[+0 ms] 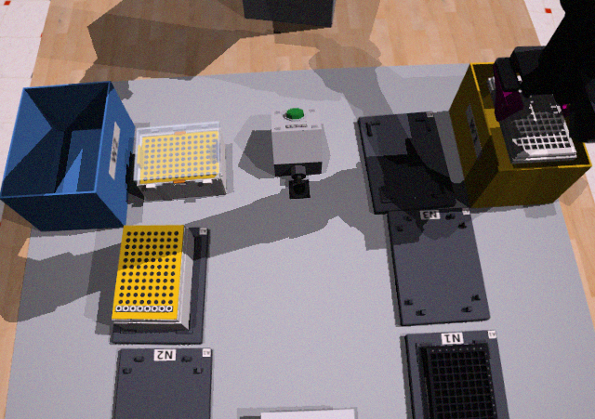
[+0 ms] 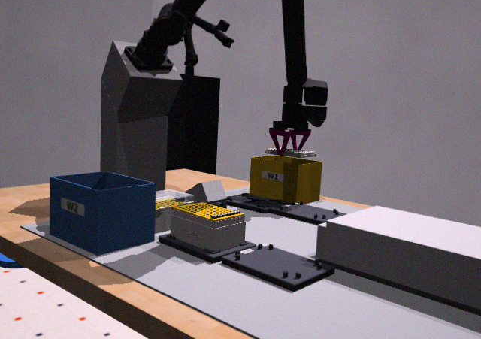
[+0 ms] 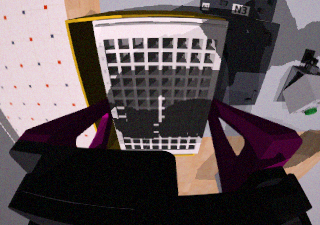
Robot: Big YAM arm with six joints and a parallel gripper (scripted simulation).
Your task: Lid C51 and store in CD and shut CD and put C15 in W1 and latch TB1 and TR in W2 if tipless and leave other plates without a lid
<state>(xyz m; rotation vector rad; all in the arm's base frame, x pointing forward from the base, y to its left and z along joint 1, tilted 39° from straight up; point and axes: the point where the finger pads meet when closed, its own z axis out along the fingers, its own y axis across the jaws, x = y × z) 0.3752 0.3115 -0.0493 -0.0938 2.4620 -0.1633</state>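
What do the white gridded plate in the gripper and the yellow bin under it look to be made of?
The white gridded assay plate, clamped in the gripper, looks like rigid opaque moulded plastic: thin, even well walls and a matte white face. The yellow open-topped bin W1 looks like thin stiff sheet, plastic or painted metal; its flat matte walls and sharp corners leave that open.

White plate over yellow bin
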